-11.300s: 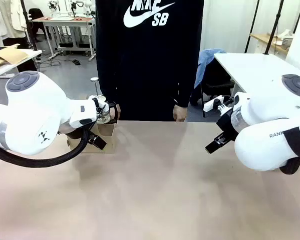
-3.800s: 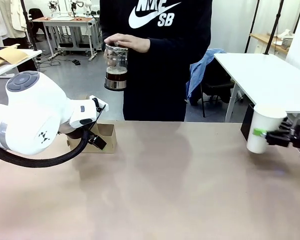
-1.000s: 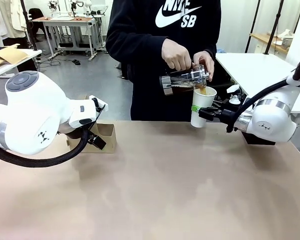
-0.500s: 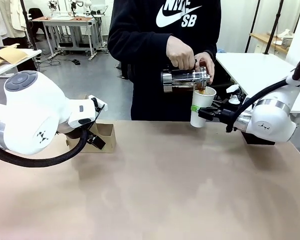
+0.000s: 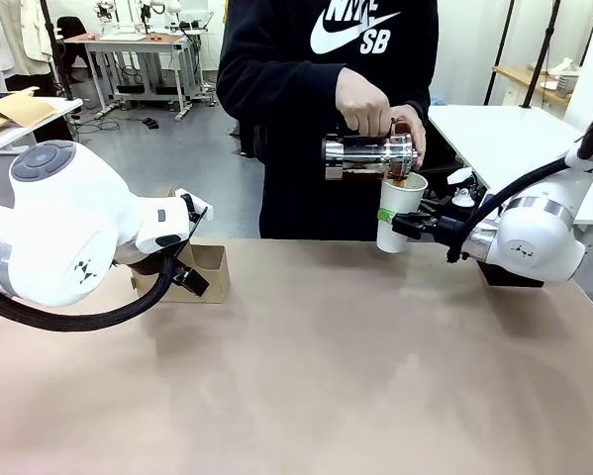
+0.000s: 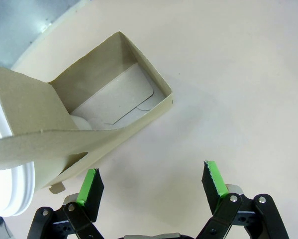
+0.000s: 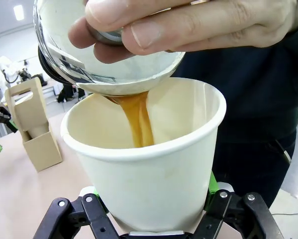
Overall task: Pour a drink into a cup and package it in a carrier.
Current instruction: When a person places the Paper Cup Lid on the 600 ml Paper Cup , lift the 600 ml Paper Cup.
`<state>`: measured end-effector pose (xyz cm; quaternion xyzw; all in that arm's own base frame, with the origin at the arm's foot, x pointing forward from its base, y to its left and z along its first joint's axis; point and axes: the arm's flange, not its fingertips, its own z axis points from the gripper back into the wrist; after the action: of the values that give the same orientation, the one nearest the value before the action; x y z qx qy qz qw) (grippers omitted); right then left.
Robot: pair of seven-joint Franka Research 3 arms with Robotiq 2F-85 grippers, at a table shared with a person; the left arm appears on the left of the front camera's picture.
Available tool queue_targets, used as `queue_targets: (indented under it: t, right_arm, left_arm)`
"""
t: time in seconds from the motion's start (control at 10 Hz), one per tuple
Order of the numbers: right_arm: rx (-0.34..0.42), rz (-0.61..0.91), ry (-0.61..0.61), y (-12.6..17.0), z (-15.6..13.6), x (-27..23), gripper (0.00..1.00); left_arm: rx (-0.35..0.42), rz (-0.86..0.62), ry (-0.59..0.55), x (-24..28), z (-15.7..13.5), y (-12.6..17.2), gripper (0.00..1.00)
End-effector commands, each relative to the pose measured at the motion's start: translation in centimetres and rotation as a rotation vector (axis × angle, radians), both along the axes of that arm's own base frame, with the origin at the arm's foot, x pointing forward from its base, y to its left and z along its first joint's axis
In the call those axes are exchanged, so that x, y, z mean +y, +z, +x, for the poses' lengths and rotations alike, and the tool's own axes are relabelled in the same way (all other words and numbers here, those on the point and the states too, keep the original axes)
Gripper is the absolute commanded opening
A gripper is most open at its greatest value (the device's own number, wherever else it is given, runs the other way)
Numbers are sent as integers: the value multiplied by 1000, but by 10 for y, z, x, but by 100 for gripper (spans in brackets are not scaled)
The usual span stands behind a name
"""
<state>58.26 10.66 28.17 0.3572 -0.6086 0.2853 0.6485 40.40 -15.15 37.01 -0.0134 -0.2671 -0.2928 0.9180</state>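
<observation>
A person's hand (image 5: 365, 104) tips a clear glass jug (image 5: 370, 158) sideways over a white paper cup (image 5: 400, 211). The brown drink (image 7: 136, 119) streams from the jug (image 7: 104, 64) into the cup (image 7: 149, 164). My right gripper (image 5: 407, 226) is shut on the cup's lower half and holds it upright above the table's far edge; one green pad (image 7: 211, 191) presses its side. The brown cardboard carrier (image 5: 205, 271) stands at the far left. Just beside the carrier (image 6: 114, 99), my left gripper (image 6: 151, 179) hangs open with nothing between its fingers.
A black box (image 5: 504, 272) sits on the table behind my right arm. A white round-rimmed thing (image 6: 9, 194) shows at the carrier's far side. The tan table (image 5: 326, 376) stretches bare between the arms. A white side table (image 5: 514, 139) stands at the back right.
The person has tipped the jug to a flatter, more sideways angle and shifted it slightly right over the cup. Only my right arm has moved.
</observation>
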Motion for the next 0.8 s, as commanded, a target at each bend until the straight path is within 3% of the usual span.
queue_targets:
  t: [0.0, 0.7]
  right_arm:
    - [2, -3, -6, 4, -1, 2, 80]
    - [2, -3, -6, 4, -1, 2, 80]
  left_arm:
    - [0, -1, 0, 0, 0, 0, 100]
    - [0, -1, 0, 0, 0, 0, 100]
